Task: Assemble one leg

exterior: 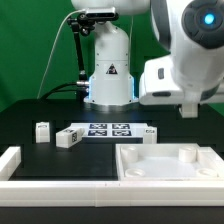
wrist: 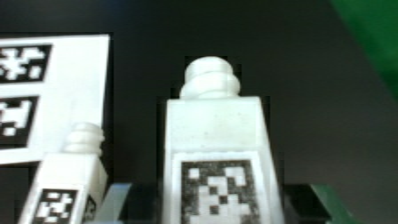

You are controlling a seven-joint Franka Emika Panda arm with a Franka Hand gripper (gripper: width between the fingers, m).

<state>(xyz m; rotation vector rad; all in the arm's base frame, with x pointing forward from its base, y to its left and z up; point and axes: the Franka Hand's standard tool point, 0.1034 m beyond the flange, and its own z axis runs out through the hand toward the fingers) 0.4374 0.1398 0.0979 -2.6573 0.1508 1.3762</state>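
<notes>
In the wrist view a white leg (wrist: 217,140) is held in the air with a rounded peg at its far end and a black-and-white tag on the face toward me. My gripper (wrist: 222,205) is partly closed, holding this leg. Its fingers (wrist: 121,200) stand on either side of this leg's near end. A second leg (wrist: 71,170) lies on the table to its left, near the marker board (wrist: 45,90). In the exterior view my gripper (exterior: 190,108) hangs at the right, and a leg (exterior: 148,133) sits by the board's right end. Two more legs (exterior: 67,137) (exterior: 42,131) are at its left.
The marker board (exterior: 105,130) lies mid-table. A large white panel with recesses (exterior: 150,172) lies at the front right. A white L-shaped frame (exterior: 10,160) borders the front left. The robot base (exterior: 108,70) stands at the back.
</notes>
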